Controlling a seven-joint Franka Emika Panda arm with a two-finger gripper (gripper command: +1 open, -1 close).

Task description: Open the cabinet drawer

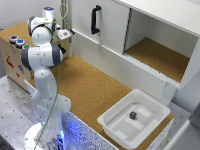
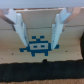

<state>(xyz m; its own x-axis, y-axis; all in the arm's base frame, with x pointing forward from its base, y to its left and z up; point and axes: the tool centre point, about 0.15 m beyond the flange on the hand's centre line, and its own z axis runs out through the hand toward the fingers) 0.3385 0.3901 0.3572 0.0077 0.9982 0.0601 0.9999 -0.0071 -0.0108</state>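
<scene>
1 arm [image 1: 42, 65] rises from a base at the near left corner of the surface [image 1: 85, 85], which is cork-brown. At the far left edge stands a wooden box [image 1: 12, 55] with coloured buttons [image 1: 16, 41] on top. The arm bends up and back, its pincer [image 1: 64, 35] hanging near the wooden box, left of the handle. In the wrist view the pincer [image 2: 39, 27] is released, its 2 fingers [image 2: 19, 27] spread apart with nothing between them, over a pale face bearing a blue pixel figure [image 2: 37, 46]. The cabinet [image 1: 145, 30] runs along the far edge; its black handle [image 1: 95, 19] sits upright on a flat white panel, and to the right an open bay shows a cork floor [image 1: 157, 56]. At the near right corner rests a white tray [image 1: 112, 122] holding 1 small dark object [image 1: 133, 115].
</scene>
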